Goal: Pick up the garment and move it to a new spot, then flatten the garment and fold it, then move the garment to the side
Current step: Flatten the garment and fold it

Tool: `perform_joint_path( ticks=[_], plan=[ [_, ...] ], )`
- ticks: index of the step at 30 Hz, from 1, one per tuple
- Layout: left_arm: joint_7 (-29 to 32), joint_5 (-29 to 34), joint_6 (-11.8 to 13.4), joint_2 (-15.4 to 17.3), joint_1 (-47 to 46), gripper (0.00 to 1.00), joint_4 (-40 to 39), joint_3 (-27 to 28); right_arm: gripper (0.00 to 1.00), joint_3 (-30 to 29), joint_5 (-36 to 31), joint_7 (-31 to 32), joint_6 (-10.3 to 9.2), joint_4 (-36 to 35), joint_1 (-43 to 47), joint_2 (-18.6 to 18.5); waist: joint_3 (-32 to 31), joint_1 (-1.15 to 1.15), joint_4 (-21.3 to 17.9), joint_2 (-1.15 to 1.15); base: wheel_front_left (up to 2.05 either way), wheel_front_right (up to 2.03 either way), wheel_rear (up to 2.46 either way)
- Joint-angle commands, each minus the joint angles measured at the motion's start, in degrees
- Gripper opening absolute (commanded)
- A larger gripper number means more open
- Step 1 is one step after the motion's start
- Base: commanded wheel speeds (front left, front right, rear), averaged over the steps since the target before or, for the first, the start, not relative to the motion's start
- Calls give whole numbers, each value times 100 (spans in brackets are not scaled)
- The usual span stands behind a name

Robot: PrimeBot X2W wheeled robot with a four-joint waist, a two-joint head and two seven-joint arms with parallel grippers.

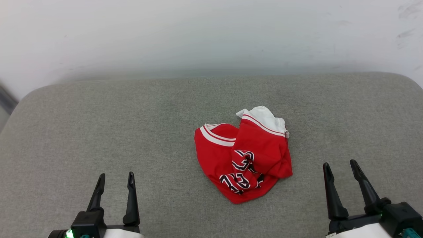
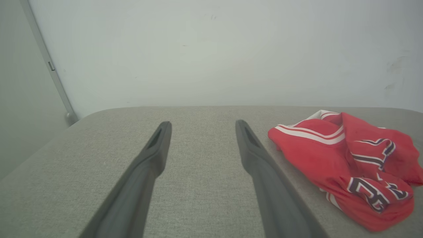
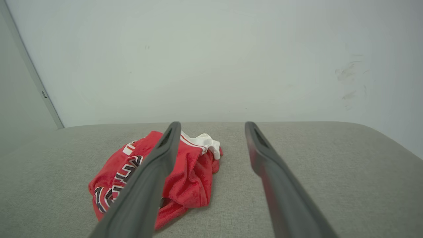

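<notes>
garment (image 1: 244, 155) crumpled (on grey pad (image 1: 99, 115)) | left gripper (image 1: 116, 179) spread | right gripper (image 1: 340, 164) spread

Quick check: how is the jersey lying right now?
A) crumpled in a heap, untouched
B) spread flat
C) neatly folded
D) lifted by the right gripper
A: the red jersey sits bunched on the grey cushion, between and clear of the open left gripper and right gripper.
</notes>
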Motion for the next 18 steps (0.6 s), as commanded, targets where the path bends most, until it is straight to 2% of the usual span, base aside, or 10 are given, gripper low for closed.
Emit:
perform_joint_path(
  ticks=[1,9,13,18],
  plan=[
    [-15,61,-58,-42,62,100,-2,51,100,-32,13,-15,-2,5,47,11,1,0,6,0,0,0,0],
    [-15,148,-178,-157,-5,100,-56,183,100,-177,-299,-15,-1,-362,-725,12,175,0,1,0,0,0,0],
    [-15,168,-204,-196,-152,100,-93,218,100,-120,-698,-14,-1,-452,-1557,-14,405,0,30,0,0,0,0],
    [-15,168,-276,-230,-407,100,-145,268,100,210,-696,-14,-2,100,-2774,-456,755,0,109,0,0,0,0]
  ],
)
